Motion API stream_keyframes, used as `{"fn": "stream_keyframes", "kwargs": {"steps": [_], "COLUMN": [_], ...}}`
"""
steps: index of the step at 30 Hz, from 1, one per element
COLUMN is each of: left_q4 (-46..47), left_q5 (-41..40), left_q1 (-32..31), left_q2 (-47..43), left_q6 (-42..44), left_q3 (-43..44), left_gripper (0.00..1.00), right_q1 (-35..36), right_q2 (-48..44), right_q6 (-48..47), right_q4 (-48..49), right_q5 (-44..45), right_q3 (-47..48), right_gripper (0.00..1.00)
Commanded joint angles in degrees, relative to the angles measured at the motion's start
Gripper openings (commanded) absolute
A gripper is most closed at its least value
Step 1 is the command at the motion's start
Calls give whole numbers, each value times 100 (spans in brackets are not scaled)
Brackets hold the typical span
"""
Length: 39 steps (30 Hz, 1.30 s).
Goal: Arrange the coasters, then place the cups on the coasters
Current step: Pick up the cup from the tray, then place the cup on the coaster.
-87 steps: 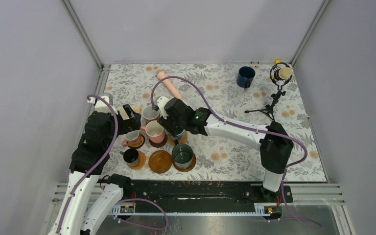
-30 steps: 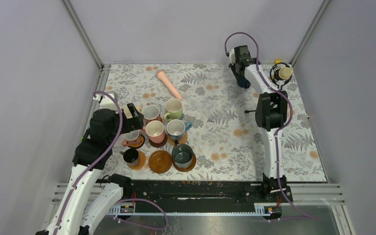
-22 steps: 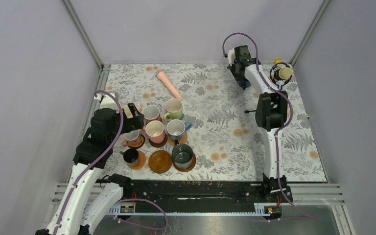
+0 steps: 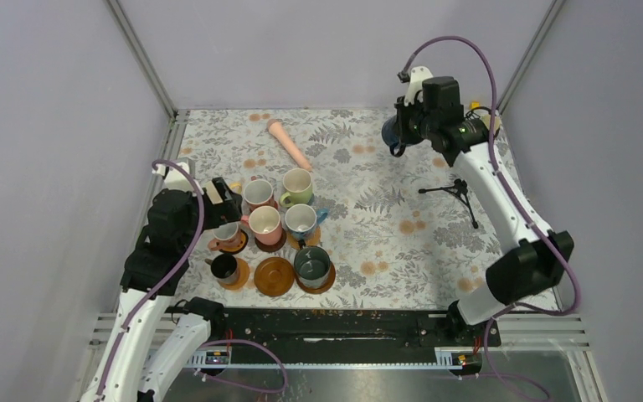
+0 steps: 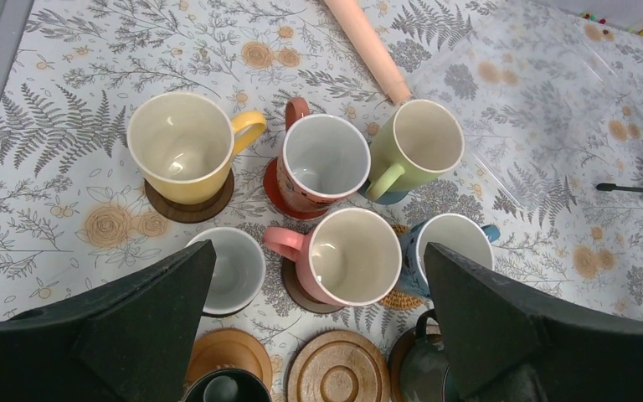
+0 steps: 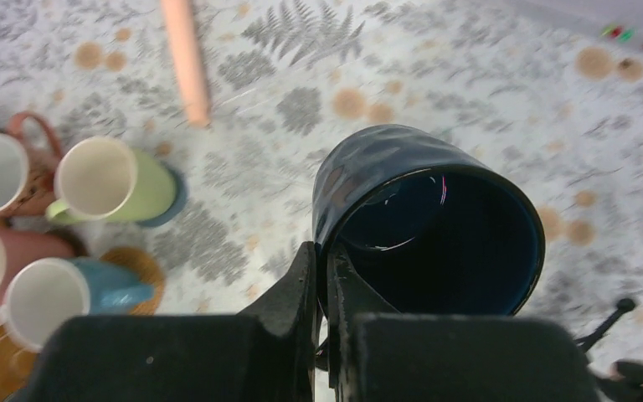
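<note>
Nipping navy cup [image 6: 435, 234] rim btwn R pincer [image 6: 325, 258] fingers.

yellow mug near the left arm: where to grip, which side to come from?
Pinch the yellow mug by its rim wall from straight above, one finger inside, one outside, on the side opposite its handle. It stands upright, mouth open, on a dark coaster; the handle points toward the red patterned mug close by, crowding that side, while the opposite side faces bare tablecloth.
</note>
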Motion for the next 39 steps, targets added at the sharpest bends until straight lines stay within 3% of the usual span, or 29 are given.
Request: {"fn": "stream_keyframes", "kwargs": {"steps": [1,6,12,20,28,39], "left_q4": [233,197,22,-677,-1180,-1794], "left_q5": [-108,-243,-952,-2555,-2892,-3740], "left_q1": [91,211,238,238,238,147], "left_q2": [-106,-186,-258,-409,-536,-632], "left_q6": [5,-72,-285,-1045,-1265,-1577], "left_q3": [94,115,184,812,1501,2282], "left_gripper": [99,99,99,99,99,99], "right_q1": [619,1705,3033,4520,5223,5720], "right_q2": [-808,-1157,-1109,-272,659,1548], "right_q6": [855,918,808,1091,1486,2242], "right_q4": [640,458,666,111,-638,-1047], "right_q5": [7,184,59,1152,1582,1672], "right_q3": [-750,-1088,-1280,-236,921,1611], "right_gripper": [0,0,0,0,0,0]}}
